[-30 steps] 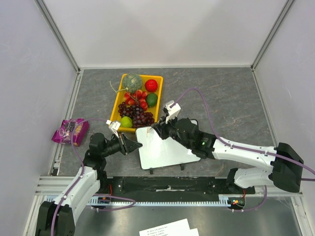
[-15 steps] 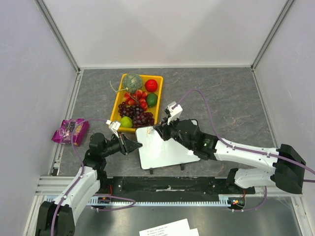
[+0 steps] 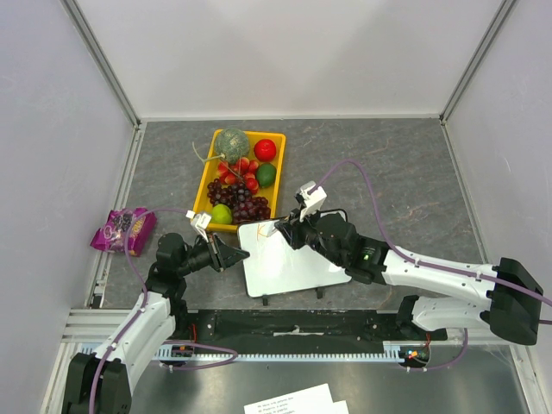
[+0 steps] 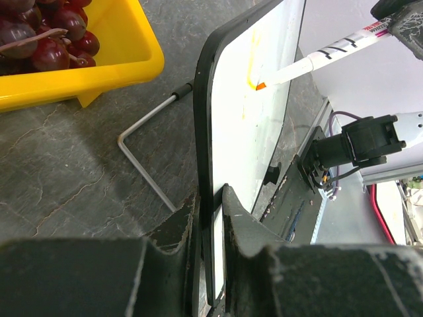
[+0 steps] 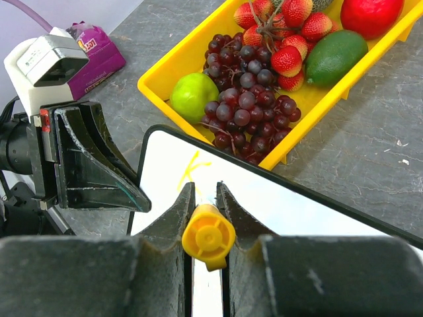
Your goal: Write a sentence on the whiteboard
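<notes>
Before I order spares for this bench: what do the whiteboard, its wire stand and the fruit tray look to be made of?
Whiteboard: glossy white writing face, likely coated or melamine, given its sheen; thin dark frame, probably plastic. Wire stand: bare grey metal rod, bent to a corner. Tray: smooth bright yellow plastic, judging by its moulded rounded rim.

Whiteboard (image 5: 297, 211) runs off frame (marker (image 5: 208, 238) tip visible).

An orange handwritten letter (image 5: 190, 170), seemingly a "k", stands near one corner of the whiteboard (image 5: 304, 211). Print on the marker (image 4: 344, 45), purple packet (image 5: 99, 59) and paper sheets (image 3: 289, 401) is too small to read.
</notes>
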Motion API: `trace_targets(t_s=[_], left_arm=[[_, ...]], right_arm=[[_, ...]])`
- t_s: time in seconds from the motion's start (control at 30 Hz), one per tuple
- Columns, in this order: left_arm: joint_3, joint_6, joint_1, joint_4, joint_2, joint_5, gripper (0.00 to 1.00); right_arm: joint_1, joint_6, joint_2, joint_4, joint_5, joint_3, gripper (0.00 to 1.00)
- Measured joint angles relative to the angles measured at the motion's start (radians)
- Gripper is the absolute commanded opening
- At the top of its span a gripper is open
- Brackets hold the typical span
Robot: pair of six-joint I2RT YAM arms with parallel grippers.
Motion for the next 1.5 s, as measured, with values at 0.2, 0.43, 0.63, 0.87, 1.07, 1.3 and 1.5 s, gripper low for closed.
trace_targets(t_s=[0.2,0.43,0.63,0.87,1.07,1.3,1.5], left_arm=[[0.000,0.000,0.000,0.001,0.000,0.001,0.02],[0.000,0.000,0.000,0.001,0.000,0.001,0.02],[0.000,0.000,0.000,0.001,0.000,0.001,0.02],[0.000,0.000,0.000,0.001,0.000,0.001,0.02],[0.000,0.000,0.000,0.001,0.000,0.001,0.02],[0.000,0.000,0.000,0.000,0.000,0.000,0.02],[0.000,0.000,0.000,0.000,0.001,0.000,0.02]], right_arm=[[0.000,-0.002,0.000,-0.022,-0.005,0.020,0.00],[-0.001,-0.003,-0.021,-0.036,-0.002,0.046,0.00],[-0.001,-0.003,-0.020,-0.037,0.000,0.048,0.00],[-0.001,-0.003,-0.007,-0.032,0.006,0.047,0.00],[-0.001,-0.001,0.017,-0.022,0.013,0.040,0.00],[0.000,0.000,0.023,-0.009,0.022,0.037,0.00],[0.000,0.006,0.023,-0.008,0.032,0.035,0.00]])
